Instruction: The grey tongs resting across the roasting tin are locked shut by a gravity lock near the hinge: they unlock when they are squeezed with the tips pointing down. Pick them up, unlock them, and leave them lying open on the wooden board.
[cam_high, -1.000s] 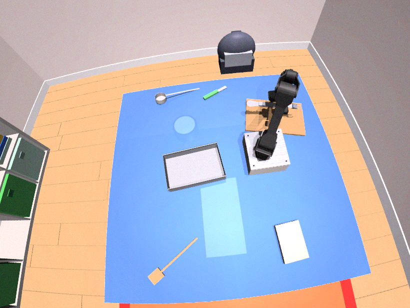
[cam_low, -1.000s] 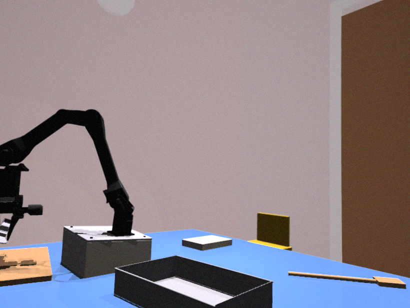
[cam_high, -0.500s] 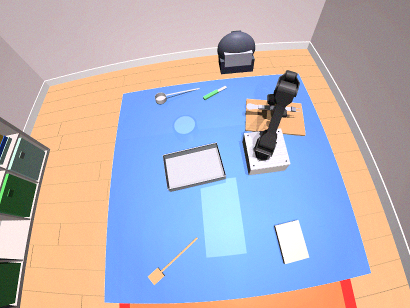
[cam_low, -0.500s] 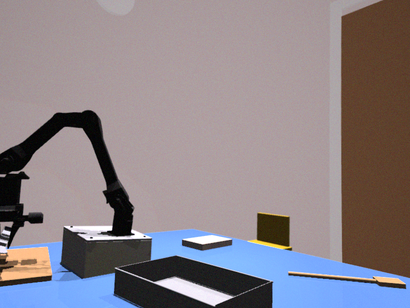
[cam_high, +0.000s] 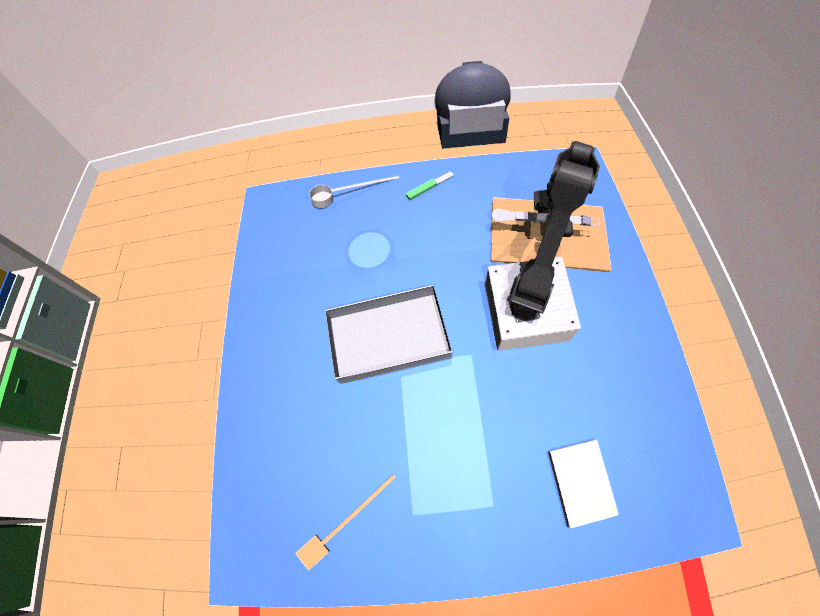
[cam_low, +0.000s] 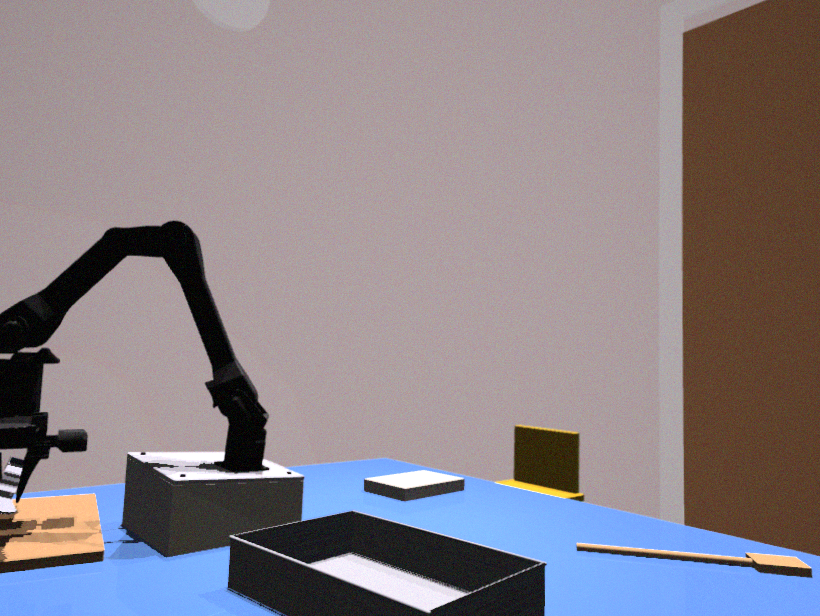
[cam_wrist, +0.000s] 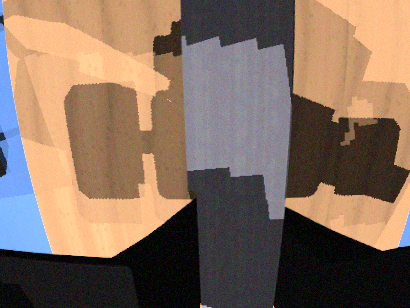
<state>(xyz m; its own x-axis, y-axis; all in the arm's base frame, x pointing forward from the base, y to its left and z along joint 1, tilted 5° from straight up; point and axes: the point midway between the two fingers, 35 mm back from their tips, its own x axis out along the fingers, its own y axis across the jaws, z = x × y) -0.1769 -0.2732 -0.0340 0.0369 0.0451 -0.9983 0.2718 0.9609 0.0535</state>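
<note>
The grey tongs (cam_high: 505, 215) (cam_low: 11, 472) (cam_wrist: 237, 110) lie crosswise under the arm, over the wooden board (cam_high: 589, 256) (cam_low: 76, 507) (cam_wrist: 65, 220). Their pale rounded end is at the left and a thin loop at the right in the top view. My gripper (cam_wrist: 229, 205) is shut on their dark and silvery middle. They are low over the board; whether they touch it I cannot tell. The arm hides part of them, and whether their arms are spread or the lock is released does not show. The roasting tin (cam_high: 381, 303) (cam_low: 278, 578) stands apart with nothing in it.
The white arm base (cam_high: 530, 338) (cam_low: 215, 517) stands close to the board. A metal ladle (cam_high: 322, 196), a green-handled knife (cam_high: 421, 188), a white block (cam_high: 583, 484) (cam_low: 414, 482) and a wooden spatula (cam_high: 312, 552) (cam_low: 778, 563) lie on the blue table top (cam_high: 285, 431).
</note>
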